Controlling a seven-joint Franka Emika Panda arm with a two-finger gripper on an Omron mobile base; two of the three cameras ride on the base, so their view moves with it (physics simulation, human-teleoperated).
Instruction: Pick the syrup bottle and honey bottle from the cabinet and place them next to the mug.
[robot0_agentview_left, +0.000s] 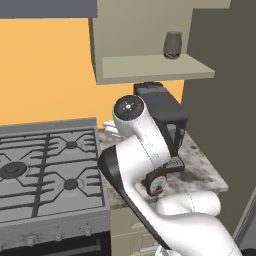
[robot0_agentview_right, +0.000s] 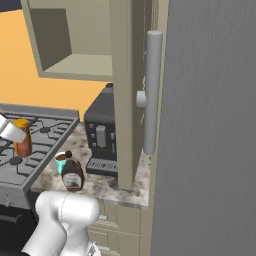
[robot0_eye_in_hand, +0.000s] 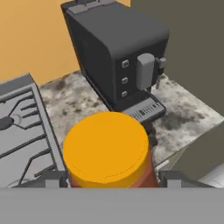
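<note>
Currently the gripper (robot0_eye_in_hand: 109, 177) is clamped around the small orange-amber honey bottle (robot0_agentview_right: 22, 137), aloft over the worktop beside the stove; tall dark-brown syrup bottle (robot0_agentview_right: 73, 174) stands touching the teal mug (robot0_agentview_right: 61, 162) on the speckled worktop (robot0_agentview_right: 107, 182).

Orange wall (robot0_agentview_left: 45, 70) behind grey stove (robot0_agentview_left: 47, 170), speckled, perhaps granite, counter (robot0_agentview_left: 200, 170).

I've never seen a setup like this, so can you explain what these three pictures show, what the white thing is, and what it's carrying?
The white thing is a robot arm in a simulated kitchen. Two pictures come from cameras behind it, left and right; the third looks along its gripper.

The gripper holds the honey bottle, seen from above in the hand view, over the counter beside the stove. On the stone counter stand a coffee machine, the syrup bottle and, beside it, the teal mug. A grey jar sits on the cabinet shelf.
</note>
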